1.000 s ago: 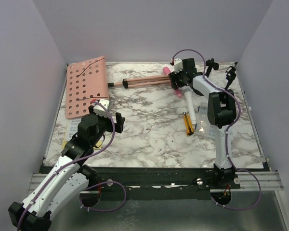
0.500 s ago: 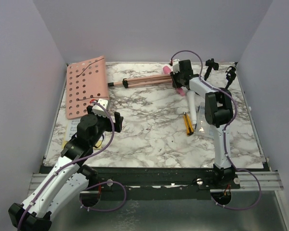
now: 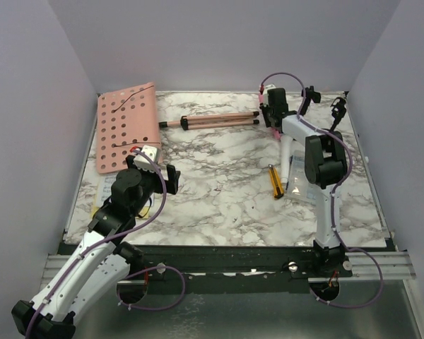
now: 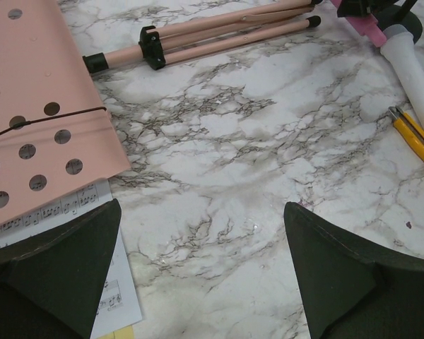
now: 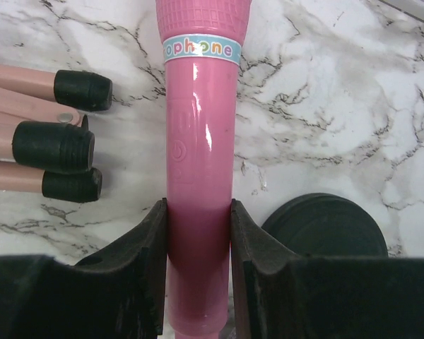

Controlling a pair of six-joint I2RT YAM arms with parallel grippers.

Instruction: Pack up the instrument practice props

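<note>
At the far right of the table, the right tool is closed on the pink microphone. Its 2 fingers press against opposite sides of the smooth handle, below the banded collar. The microphone runs straight out from between the jaws, away from the wrist, over the marble surface. Whether it is lifted off the table I cannot tell.

Just to the left of it in the wrist view lie the 3 black-capped feet of the folded pink tripod. They are close to the microphone but apart from it. A black round base sits just right of the right finger.

The left tool hangs over the near left part of the table with its jaws spread wide and nothing between them. Below it is bare marble. The pink perforated rack lies flat beyond it toward the far left corner, with sheet-music pages poking out from under the rack's near edge. The tripod's other end lies just beside the rack.

The white microphone lies on the table near the right arm. The yellow cutter and a clear plastic box sit beside it, well apart from either tool.
</note>
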